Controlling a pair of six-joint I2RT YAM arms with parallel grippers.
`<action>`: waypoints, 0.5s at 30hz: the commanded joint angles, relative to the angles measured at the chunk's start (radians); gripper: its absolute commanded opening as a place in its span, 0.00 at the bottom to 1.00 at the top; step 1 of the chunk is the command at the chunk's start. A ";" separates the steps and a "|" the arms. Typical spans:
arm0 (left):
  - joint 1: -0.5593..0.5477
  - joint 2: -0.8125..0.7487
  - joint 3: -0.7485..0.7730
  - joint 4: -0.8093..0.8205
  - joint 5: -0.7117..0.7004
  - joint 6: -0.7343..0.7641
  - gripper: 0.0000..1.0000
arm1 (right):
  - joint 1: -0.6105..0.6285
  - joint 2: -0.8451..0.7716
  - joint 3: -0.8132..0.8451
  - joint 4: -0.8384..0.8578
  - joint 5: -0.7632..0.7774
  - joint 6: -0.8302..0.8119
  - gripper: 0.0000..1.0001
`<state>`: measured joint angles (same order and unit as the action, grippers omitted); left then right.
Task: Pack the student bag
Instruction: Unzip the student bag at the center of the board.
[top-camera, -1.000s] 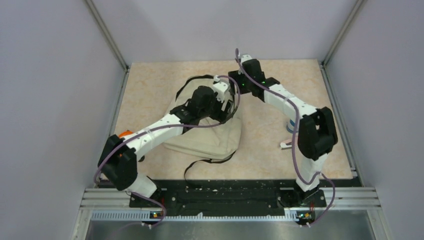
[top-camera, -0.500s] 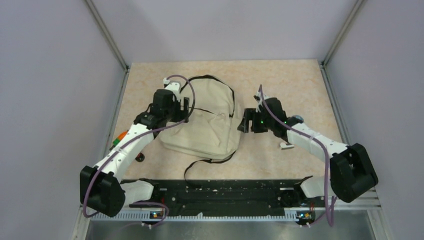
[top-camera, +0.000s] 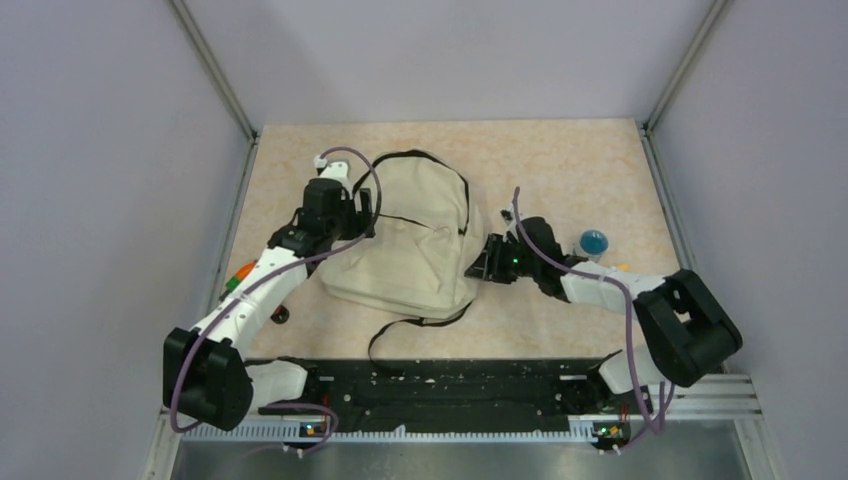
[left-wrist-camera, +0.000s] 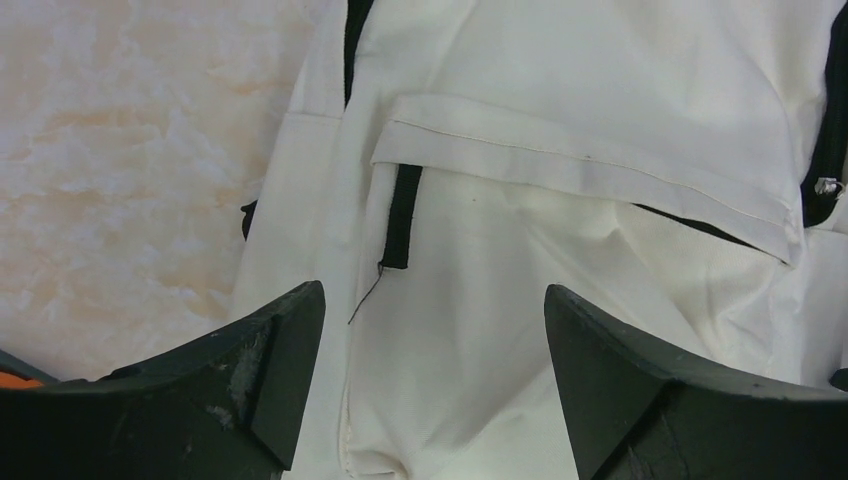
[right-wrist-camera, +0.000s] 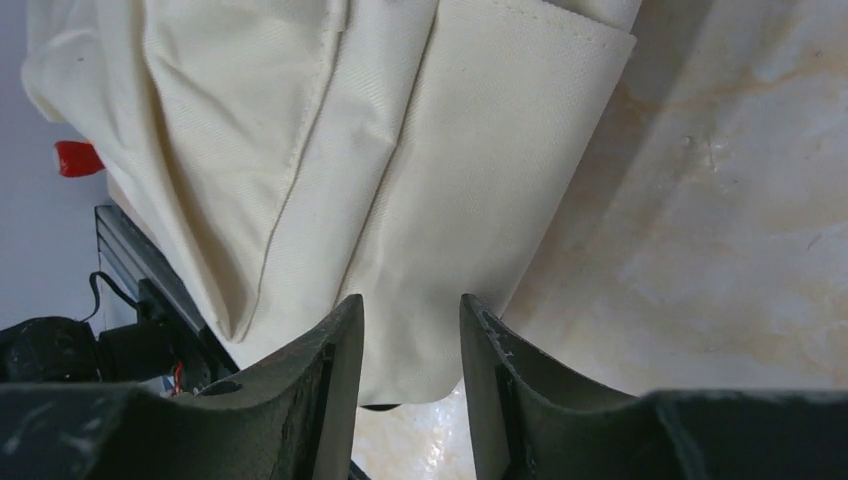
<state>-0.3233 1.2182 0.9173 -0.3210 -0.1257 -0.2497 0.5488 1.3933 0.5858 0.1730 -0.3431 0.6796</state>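
Cream backpack (top-camera: 410, 250) lies flat in the middle of the table (top-camera: 560, 160), with a black strap (top-camera: 385, 335) trailing toward the near edge. Left gripper (top-camera: 350, 212) hovers over its far-left part, fingers (left-wrist-camera: 270, 370) spread wide, holding nothing. Right gripper (top-camera: 478, 265) is at the backpack's right edge. Its fingers (right-wrist-camera: 335, 380) are close together with a fabric fold between them; cannot tell if it is pinched. Blue-topped object (top-camera: 593, 242) sits to the right.

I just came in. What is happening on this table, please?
A robot is working on the student bag, which lies flat on the table. The left end effector hovers open over the bag's upper left part, near a black zipper line. The right end effector is low at the bag's right edge, with the fabric edge between its fingers; a firm grip cannot be confirmed. A small blue-topped item sits on the table further right.
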 joint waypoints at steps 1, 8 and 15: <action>0.024 0.023 0.023 0.043 -0.035 -0.022 0.86 | 0.009 0.099 0.096 0.039 -0.002 -0.015 0.39; 0.047 0.022 0.018 0.033 -0.049 -0.014 0.87 | 0.008 0.070 0.099 -0.020 0.055 -0.048 0.51; 0.068 0.021 -0.010 0.062 -0.031 -0.025 0.87 | 0.008 0.047 0.047 -0.051 0.128 -0.074 0.60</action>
<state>-0.2699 1.2503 0.9173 -0.3145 -0.1547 -0.2611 0.5491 1.4624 0.6609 0.1261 -0.2604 0.6388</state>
